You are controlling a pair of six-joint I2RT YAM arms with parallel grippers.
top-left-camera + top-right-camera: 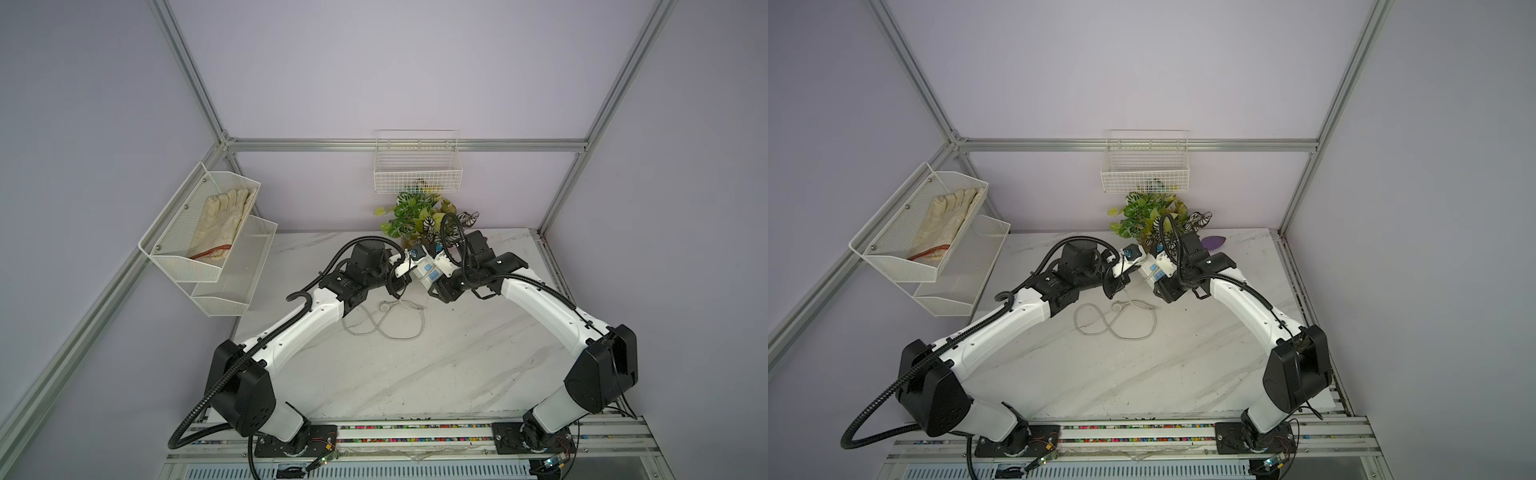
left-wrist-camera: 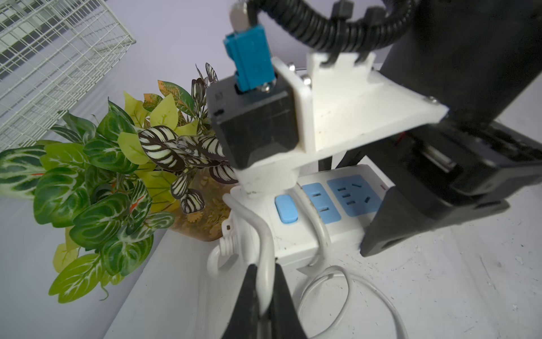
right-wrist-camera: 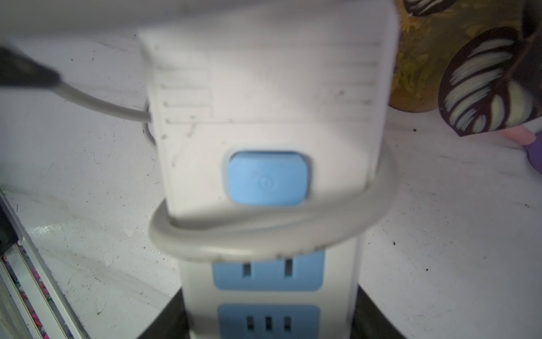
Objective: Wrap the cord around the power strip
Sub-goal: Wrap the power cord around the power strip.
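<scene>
The power strip (image 1: 430, 270) is hanging over the far middle of the bench (image 1: 415, 374) and seems to be lifted clear of it. Its socket end is sitting in the right gripper (image 3: 268, 320), whose jaws are clamping its two long sides. Its long axis is running from that gripper away toward the plant (image 1: 419, 216), so the button end, where the cord (image 2: 265, 258) is leaving the body, is pointing free. One turn of cord is already lying across the face between the blue button (image 3: 268, 177) and the first socket panel (image 3: 268, 274), looking slack rather than snug.

The left gripper (image 2: 265, 271) is sitting just beside that free end, on the robot's left of the strip. It is closed down on the cord close to where the cord is joining the body. Being the nearer to the cord, it is looking like the one to carry the next turn: across the strip's short axis, over the face and back underneath.

Room is being squeezed at both ends. The pot (image 2: 205, 229) is standing just behind the free end, and the right gripper is taking up the socket end, leaving only the stretch between them for further turns. The rest of the cord (image 1: 1133, 338) is lying in loose loops on the bench nearer the robot, between the two arms, where open bench is giving the left arm space to swing.
</scene>
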